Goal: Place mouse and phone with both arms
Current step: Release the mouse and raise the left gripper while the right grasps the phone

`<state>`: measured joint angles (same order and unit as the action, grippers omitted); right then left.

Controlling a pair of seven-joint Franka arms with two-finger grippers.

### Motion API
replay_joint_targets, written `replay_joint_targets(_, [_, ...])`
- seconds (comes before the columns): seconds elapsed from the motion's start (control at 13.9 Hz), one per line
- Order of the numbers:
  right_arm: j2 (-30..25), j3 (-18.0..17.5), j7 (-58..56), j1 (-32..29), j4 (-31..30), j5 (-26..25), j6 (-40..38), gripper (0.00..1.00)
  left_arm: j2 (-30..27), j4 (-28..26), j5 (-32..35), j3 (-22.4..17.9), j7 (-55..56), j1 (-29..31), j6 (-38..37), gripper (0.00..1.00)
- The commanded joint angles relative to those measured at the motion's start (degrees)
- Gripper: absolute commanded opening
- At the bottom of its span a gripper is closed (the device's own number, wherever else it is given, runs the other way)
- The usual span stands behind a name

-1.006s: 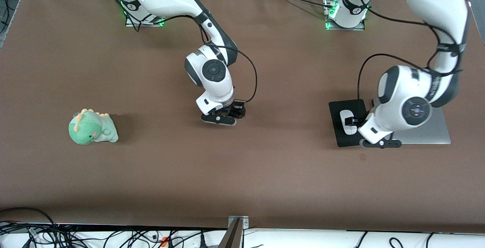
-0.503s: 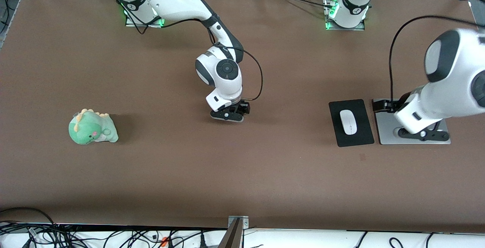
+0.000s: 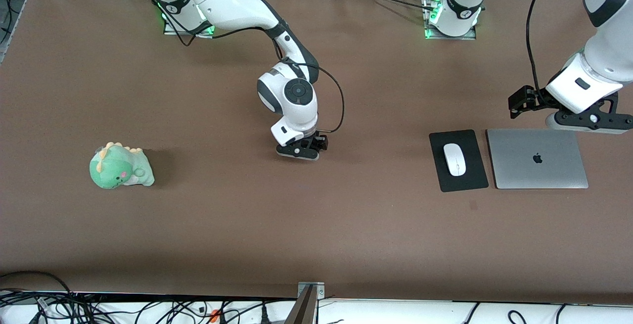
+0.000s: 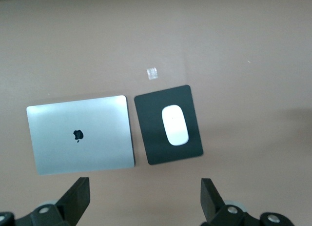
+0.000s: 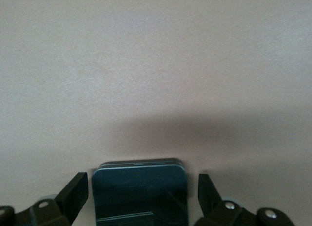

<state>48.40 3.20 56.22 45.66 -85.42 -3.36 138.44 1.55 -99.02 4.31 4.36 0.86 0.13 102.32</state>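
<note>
The white mouse [image 3: 454, 159] lies on a black mouse pad [image 3: 458, 181], beside a closed silver laptop [image 3: 536, 158]. My left gripper [image 3: 587, 120] hangs open and empty in the air over the laptop's farther edge. Its wrist view shows the mouse [image 4: 175, 125], the pad [image 4: 151, 138] and the laptop [image 4: 80, 133] past my open left gripper [image 4: 145, 199]. My right gripper [image 3: 297, 152] is low at the table's middle. In the right wrist view it [image 5: 143, 194] is open, with the black phone [image 5: 139, 187] between its fingers [image 5: 75, 192] and a gap on each side. The phone is hidden in the front view.
A green plush dinosaur [image 3: 120, 166] sits toward the right arm's end of the table. A small mark [image 3: 473, 205] is on the brown table nearer the front camera than the mouse pad.
My left gripper has risen and moved toward the laptop's farther edge. My right gripper has shifted slightly toward the left arm's end.
</note>
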Motion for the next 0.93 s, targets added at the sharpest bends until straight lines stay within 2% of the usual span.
replay_joint_targets(0.0, [2.92,0.76,2.58,1.71,3.33,-1.39,0.34,1.0,-5.77,-7.5,-2.79,0.21,-1.21,2.86,4.29,1.0])
replay_joint_targets(0.07, [2.93,0.76,2.58,1.8,3.33,-1.39,0.34,1.0,-5.51,-6.63,-3.42,0.74,-1.21,2.86,3.42,1.0])
replay_joint_targets(0.14, [2.84,0.76,2.4,1.8,3.33,-1.47,0.25,0.94,-4.64,-4.71,-3.52,0.66,-1.38,2.86,2.19,1.0])
replay_joint_targets(0.22, [2.84,0.76,1.97,1.8,3.42,-2.43,0.25,0.73,-3.85,-2.95,-3.43,0.74,-1.38,2.86,0.35,1.0])
replay_joint_targets(0.29, [2.84,0.67,1.88,1.8,3.33,-3.49,0.25,0.58,-3.23,-0.93,-3.34,0.74,-1.38,2.78,-1.67,1.0])
replay_joint_targets(0.43, [2.84,0.76,1.18,1.72,3.33,-3.76,-0.01,0.36,-2.09,2.85,-3.78,0.74,-1.38,2.69,-7.11,1.0])
replay_joint_targets(0.57, [2.66,0.76,0.91,1.54,3.42,-3.76,-0.18,0.16,0.02,6.2,-3.69,0.74,-1.38,2.77,-7.49,1.0])
replay_joint_targets(0.72, [2.31,0.76,-1.36,0.66,4.2,-3.41,-2.37,0.07,0.64,7.09,-3.43,0.65,-1.56,2.86,-7.58,1.0])
replay_joint_targets(0.86, [2.31,0.32,-6.62,-2.49,9.37,-2.71,-10.6,0.03,0.64,7.0,-3.43,0.65,-1.47,2.77,-7.58,1.0])
